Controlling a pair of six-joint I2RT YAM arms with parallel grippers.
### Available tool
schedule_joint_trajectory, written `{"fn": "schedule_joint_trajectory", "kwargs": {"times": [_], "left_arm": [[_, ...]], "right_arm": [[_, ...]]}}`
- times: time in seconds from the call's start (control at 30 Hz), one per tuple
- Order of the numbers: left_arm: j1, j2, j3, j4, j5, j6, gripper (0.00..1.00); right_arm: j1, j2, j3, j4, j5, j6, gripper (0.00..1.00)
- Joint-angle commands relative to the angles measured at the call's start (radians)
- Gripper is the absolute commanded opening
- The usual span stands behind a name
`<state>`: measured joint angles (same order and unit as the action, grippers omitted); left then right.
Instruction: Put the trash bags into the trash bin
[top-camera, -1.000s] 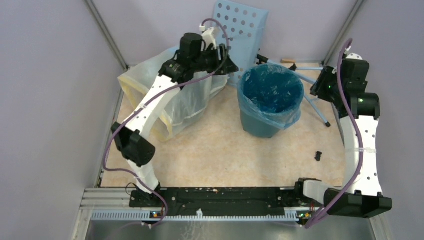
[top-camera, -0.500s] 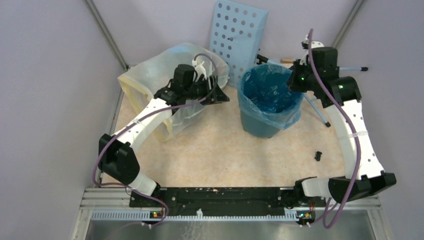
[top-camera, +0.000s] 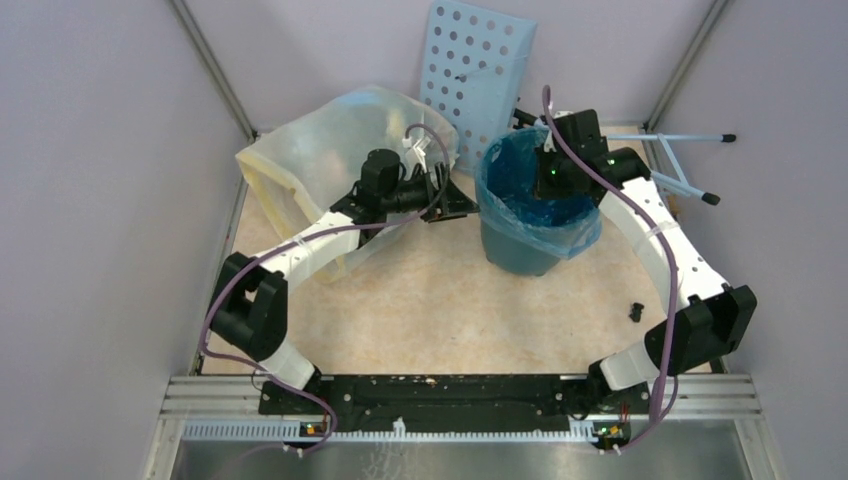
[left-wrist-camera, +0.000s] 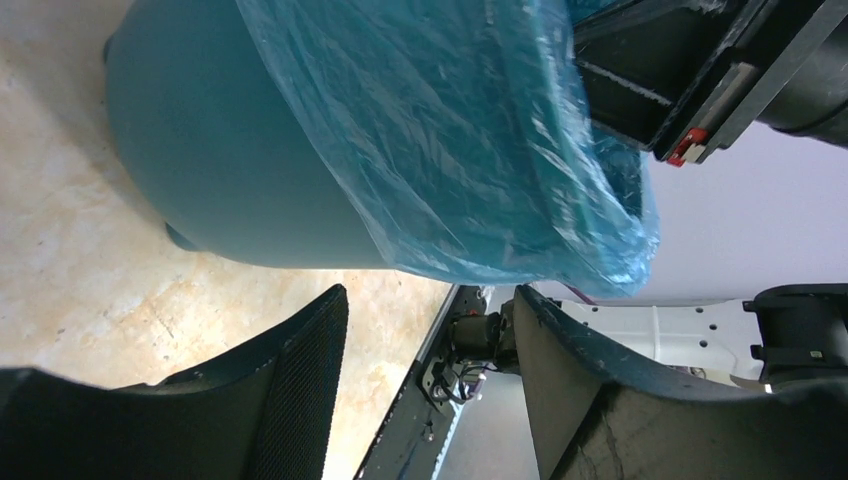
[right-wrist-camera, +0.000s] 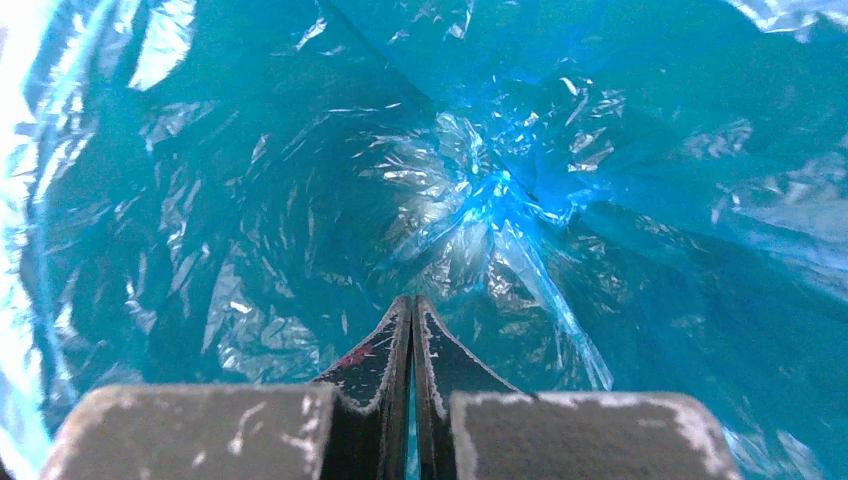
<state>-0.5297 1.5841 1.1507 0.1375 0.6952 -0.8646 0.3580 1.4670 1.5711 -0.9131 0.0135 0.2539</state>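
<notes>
The dark-teal trash bin (top-camera: 520, 250) stands at the back centre of the table. The light-blue trash bag (top-camera: 590, 228) lines it, with its edge folded out over the rim. My right gripper (right-wrist-camera: 412, 305) points down inside the bin, shut, with its tips well above the crinkled bag bottom (right-wrist-camera: 480, 190); nothing shows between the tips. My left gripper (top-camera: 455, 200) hovers open just left of the bin. In the left wrist view its fingers (left-wrist-camera: 300, 370) frame the bin wall (left-wrist-camera: 220, 170) and the bag overhang (left-wrist-camera: 450, 130) without touching them.
A large whitish bag with yellowish edges (top-camera: 330, 160) lies at the back left, under the left arm. A pale-blue perforated panel (top-camera: 475, 70) leans on the back wall. Thin blue rods (top-camera: 685, 160) lie at the back right. A small black piece (top-camera: 637, 311) lies on the right.
The right arm swung left from the bin's right side and into the bin, and its jaws closed. The left gripper came nearer and lower beside the bin and opened a little wider.
</notes>
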Motion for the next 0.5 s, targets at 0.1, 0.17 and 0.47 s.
{"fn": "schedule_joint_trajectory", "kwargs": {"times": [0.1,0.17,0.47], "left_arm": [[-0.035,0.100,-0.011,0.160,0.020,-0.045,0.65],[-0.036,0.128,-0.011,0.167,0.021,-0.049,0.64],[-0.037,0.237,0.075,0.049,-0.027,0.122,0.63]], "right_arm": [[0.006,0.020,-0.087,0.131,-0.042,0.001,0.00],[0.006,0.045,-0.100,0.117,-0.044,-0.003,0.00],[0.006,0.070,-0.250,0.142,-0.017,0.049,0.00]]}}
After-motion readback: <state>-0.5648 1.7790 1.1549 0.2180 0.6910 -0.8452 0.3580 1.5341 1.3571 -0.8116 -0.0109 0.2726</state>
